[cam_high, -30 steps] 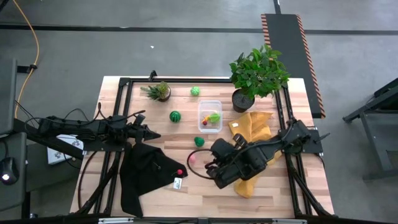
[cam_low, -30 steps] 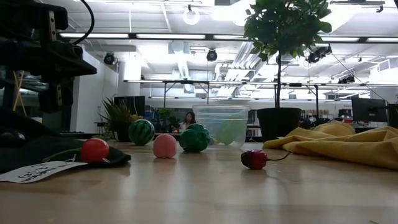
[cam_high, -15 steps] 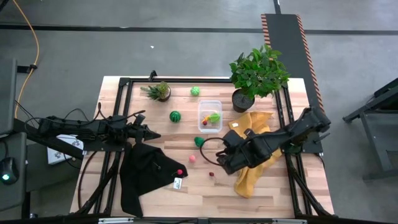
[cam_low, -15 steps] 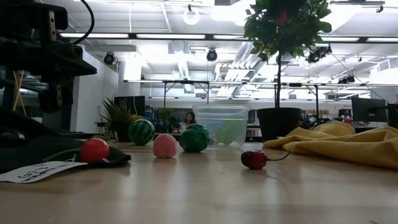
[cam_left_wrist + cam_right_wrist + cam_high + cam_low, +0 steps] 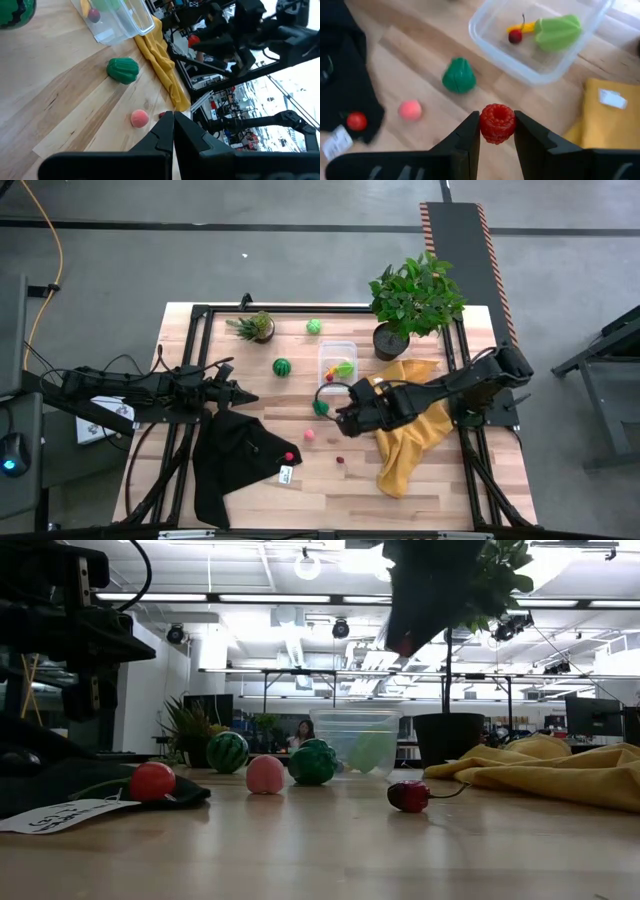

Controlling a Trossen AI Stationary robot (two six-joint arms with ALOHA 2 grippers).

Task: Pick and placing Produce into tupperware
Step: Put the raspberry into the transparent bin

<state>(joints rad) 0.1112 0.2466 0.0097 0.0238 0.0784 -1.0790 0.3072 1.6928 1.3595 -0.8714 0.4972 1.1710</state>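
- The right tool [image 5: 497, 131] is clenched on a small red raspberry [image 5: 497, 123], held between its two fingertips and lifted clear of the desk [image 5: 250, 490].
- In the high view the right tool [image 5: 345, 418] hangs over the desk just short of the tupperware [image 5: 337, 366], near the dark-green ridged piece [image 5: 320, 407].
- The step in hand looks like the carry: the berry is picked and not yet over the container.
- The next move calls for bringing the berry above the open tupperware [image 5: 540, 45], lowering a little, and letting the fingers part so it drops inside and does not bounce off the rim.
- The tupperware is clear, rectangular with rounded corners, and already holds a leafy light-green piece [image 5: 558, 31], a yellow piece [image 5: 522, 26] and a small cherry [image 5: 515, 35].
- Still out on the desk: a pink ball [image 5: 410, 110], a striped melon [image 5: 282, 366], a green ball [image 5: 314, 327], a dark red cherry [image 5: 408, 796], and a red ball [image 5: 356, 121] lying on the black cloth [image 5: 235, 455].
- The left tool [image 5: 172, 132] is shut and empty, waiting at the left side of the desk.
- A yellow cloth [image 5: 410, 440] lies under the right arm.
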